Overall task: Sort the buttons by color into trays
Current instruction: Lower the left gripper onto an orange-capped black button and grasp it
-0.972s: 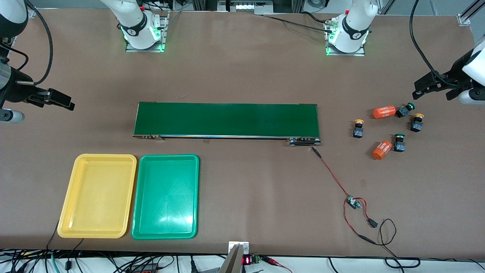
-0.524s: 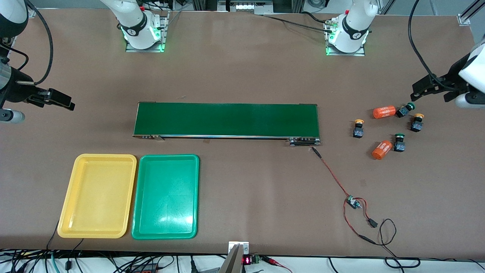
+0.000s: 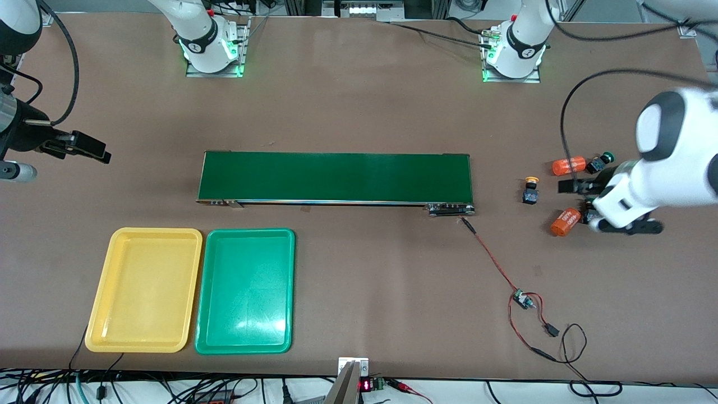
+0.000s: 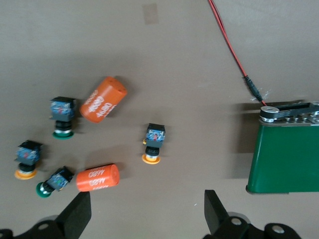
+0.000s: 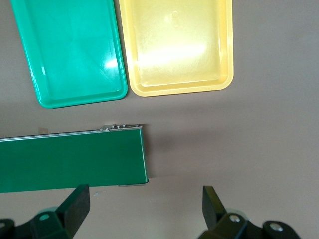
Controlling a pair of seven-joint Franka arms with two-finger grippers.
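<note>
The left gripper (image 4: 144, 219) was held open over the buttons (image 4: 152, 144), cylinders (image 4: 102, 98) at their nine o'clock, while the right gripper (image 5: 144, 216) waited, spread wide.

the left arm is coming down toward its own end of the worktop, its left gripper (image 4: 144, 214) spread wide, holding nothing. the right arm waits at its end, right gripper (image 5: 144, 211) likewise wide and empty.
</note>
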